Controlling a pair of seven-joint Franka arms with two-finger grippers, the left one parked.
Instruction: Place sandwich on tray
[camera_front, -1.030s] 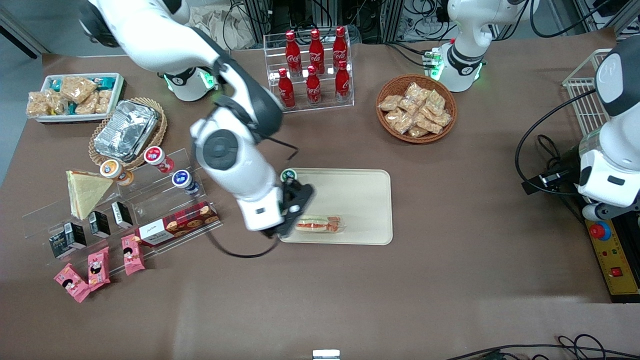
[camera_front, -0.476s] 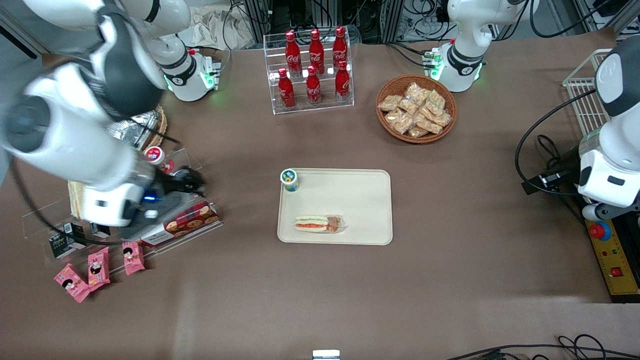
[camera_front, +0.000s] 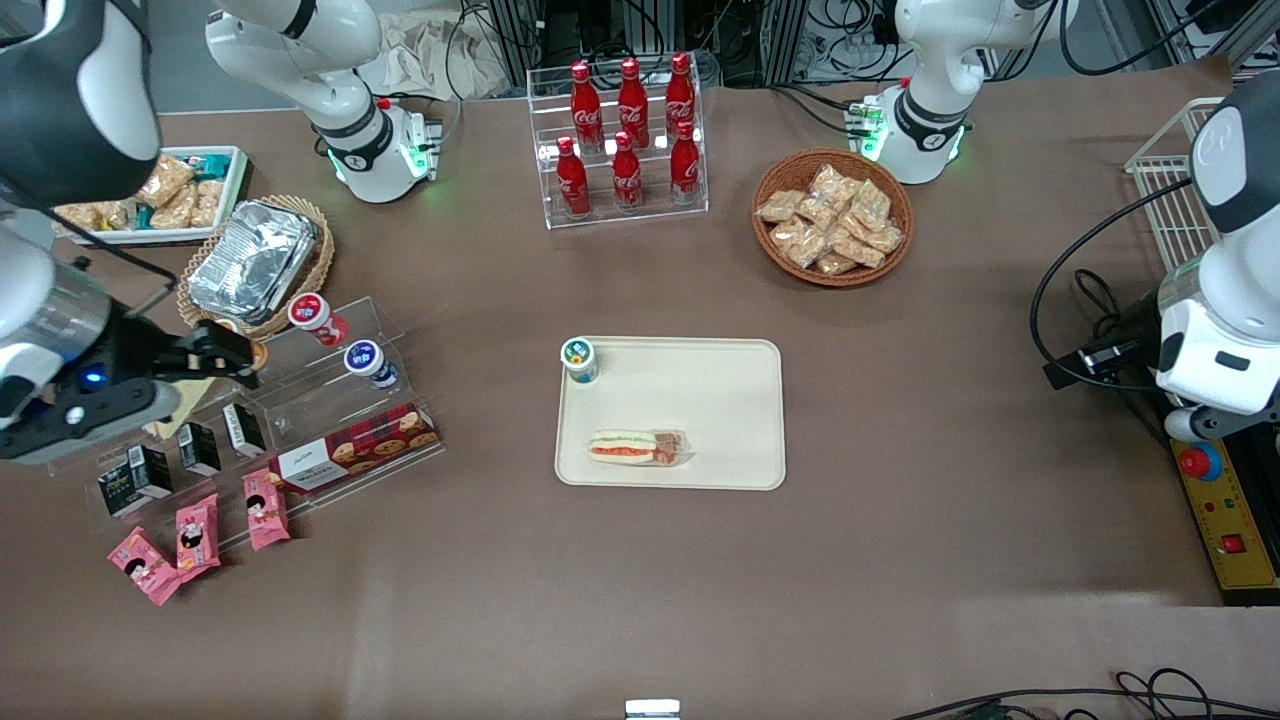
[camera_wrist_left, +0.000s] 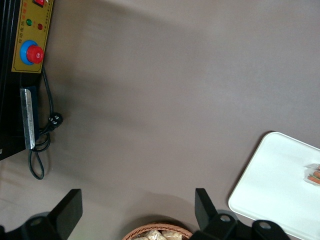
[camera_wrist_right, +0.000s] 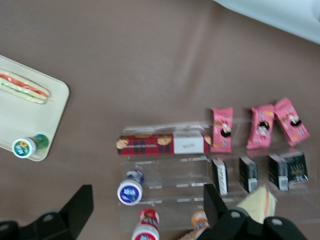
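Surface (camera_front: 700, 600): matt brown covering, smooth, faint creases. Tray (camera_front: 740, 400): matt cream plastic look, smooth. Sandwich (camera_front: 637, 446) in glossy clear film. Stepped rack (camera_front: 330, 400) and cola bottle stand (camera_front: 625, 140): clear acrylic, shiny edges. Foil container (camera_front: 250, 258): crinkled bright metal foil, sitting in a woven wicker basket (camera_front: 315, 262). Gripper (camera_front: 225, 355) over the rack toward the working arm's end: matt black fingers (camera_wrist_right: 80, 207), spread apart; glossy white arm shell.
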